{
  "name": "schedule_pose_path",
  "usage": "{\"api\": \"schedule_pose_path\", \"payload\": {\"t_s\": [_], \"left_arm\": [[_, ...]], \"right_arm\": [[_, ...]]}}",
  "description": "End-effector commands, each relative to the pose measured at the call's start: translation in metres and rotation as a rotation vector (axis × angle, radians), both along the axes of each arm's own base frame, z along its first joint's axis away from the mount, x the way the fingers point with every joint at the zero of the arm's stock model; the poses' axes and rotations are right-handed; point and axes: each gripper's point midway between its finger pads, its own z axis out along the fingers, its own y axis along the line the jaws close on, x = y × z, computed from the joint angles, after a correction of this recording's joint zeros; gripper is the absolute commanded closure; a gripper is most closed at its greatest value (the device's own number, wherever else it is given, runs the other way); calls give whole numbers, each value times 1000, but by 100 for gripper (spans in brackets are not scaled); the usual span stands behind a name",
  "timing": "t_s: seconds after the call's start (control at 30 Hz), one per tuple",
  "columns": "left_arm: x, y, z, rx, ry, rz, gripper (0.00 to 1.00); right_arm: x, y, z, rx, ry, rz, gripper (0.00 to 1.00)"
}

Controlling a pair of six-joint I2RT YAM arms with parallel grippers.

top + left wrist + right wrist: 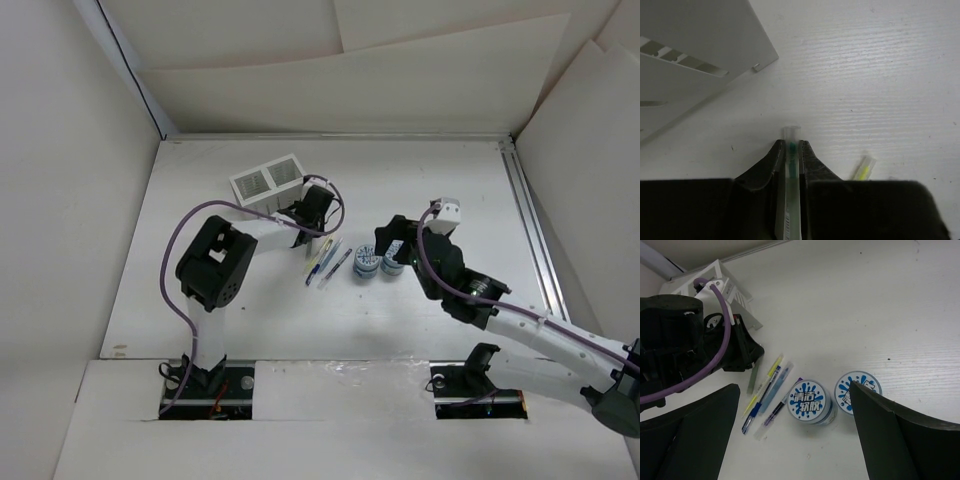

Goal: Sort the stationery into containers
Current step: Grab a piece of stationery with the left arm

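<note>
left gripper (791, 146) is pinched tight on a clear pen (791, 200) with a green tip, down near the bench (450, 190); in the top view the white organizer (268, 182) sits at its 11 o'clock, corner close by; other pens (767, 390) lie loose at its 5 o'clock, rolls (808, 402) side by side at their 3 o'clock; right gripper (793, 389) hangs spread wide over the rolls; widest open bench runs 12 to 3 o'clock, out to the edge rail (528, 225)
</note>
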Motion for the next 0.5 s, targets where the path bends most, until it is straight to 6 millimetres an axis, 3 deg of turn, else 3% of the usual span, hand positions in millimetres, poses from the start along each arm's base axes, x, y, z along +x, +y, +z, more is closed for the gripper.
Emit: {"api": "schedule_pose_path", "payload": {"t_s": [0.0, 0.13, 0.2, 0.23, 0.27, 0.37, 0.47], "left_arm": [[3, -4, 0, 7, 7, -11, 100], [4, 0, 10, 10, -16, 3, 100], [6, 3, 30, 0, -58, 19, 100], [9, 5, 50, -13, -101, 35, 100], [9, 7, 50, -8, -105, 42, 100], [13, 9, 98, -60, -190, 67, 100], [19, 4, 161, -152, -296, 77, 100]], "right_arm": [[2, 2, 14, 55, -41, -1, 4], [1, 1, 17, 62, -47, -1, 4], [1, 1, 17, 62, -47, -1, 4], [1, 1, 17, 62, -47, -1, 4], [1, 1, 17, 62, -47, -1, 4], [1, 0, 12, 55, -41, -1, 4], [1, 0, 12, 55, -41, -1, 4]]}}
